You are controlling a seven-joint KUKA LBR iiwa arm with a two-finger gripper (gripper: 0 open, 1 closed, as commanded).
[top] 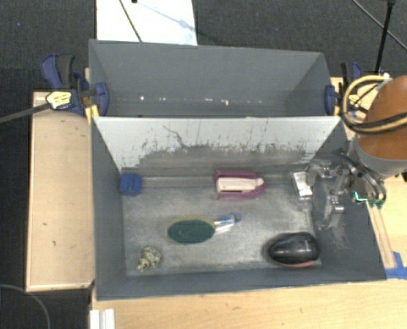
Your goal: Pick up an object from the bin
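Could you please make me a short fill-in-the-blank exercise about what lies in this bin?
The pincer hangs at the view's ___ side of the bin, near the black mouse. The oval brush is ___. The small block at the back left is ___. The pink stapler lies by the ___ wall.
Missing words: right; green; blue; back.

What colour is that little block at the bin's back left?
The block is blue, clearest in the camera view.
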